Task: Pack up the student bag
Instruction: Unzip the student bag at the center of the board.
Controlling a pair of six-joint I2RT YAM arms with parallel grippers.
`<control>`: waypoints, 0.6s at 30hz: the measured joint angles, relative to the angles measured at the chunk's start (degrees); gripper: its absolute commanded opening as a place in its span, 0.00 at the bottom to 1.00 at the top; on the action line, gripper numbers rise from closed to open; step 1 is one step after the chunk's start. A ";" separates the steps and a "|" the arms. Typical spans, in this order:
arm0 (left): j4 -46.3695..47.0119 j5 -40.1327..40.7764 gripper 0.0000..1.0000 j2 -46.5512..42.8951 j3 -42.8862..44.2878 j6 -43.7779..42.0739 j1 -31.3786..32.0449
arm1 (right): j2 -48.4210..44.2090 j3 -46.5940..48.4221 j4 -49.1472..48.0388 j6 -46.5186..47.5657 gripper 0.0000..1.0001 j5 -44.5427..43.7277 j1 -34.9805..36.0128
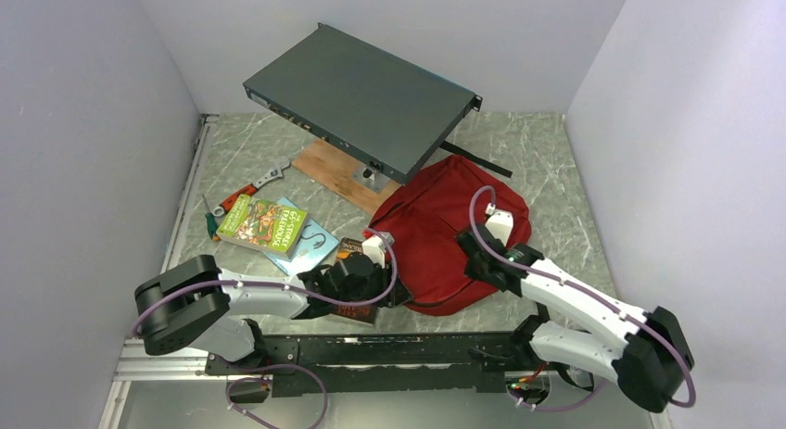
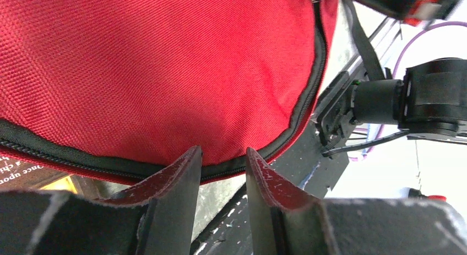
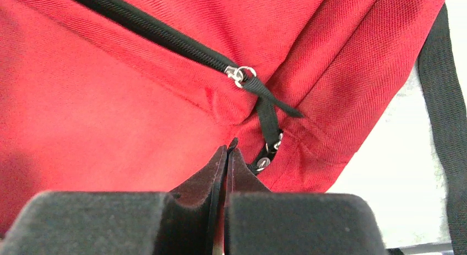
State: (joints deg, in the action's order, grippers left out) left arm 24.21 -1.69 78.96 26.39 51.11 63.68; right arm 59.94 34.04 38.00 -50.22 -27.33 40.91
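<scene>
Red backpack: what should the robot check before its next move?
1. Red backpack open for packing: not ok, its zipper looks closed.
2. Zipper pull in sight: ok.
3. Left pincer open and empty: ok.
4. Right pincer shut against the fabric; really holding it: cannot tell.
5. Green book lying outside the bag, ready to pack: ok.

Red student bag (image 1: 436, 230), slumped, zipped, mid-table

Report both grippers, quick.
Left gripper: open, holding nothing, at the student bag zipper edge.
Right gripper: closed at the bag; whether it pinches anything cannot be told.
</scene>
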 measured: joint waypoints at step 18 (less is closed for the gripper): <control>0.70 -0.26 0.34 7.26 4.61 0.17 -1.07 | -23.98 -24.63 -33.81 -12.48 0.00 45.94 0.11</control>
State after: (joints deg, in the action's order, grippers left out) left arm 24.91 -1.96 86.21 31.00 51.29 62.61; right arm 35.97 9.41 4.19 -62.70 18.61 41.01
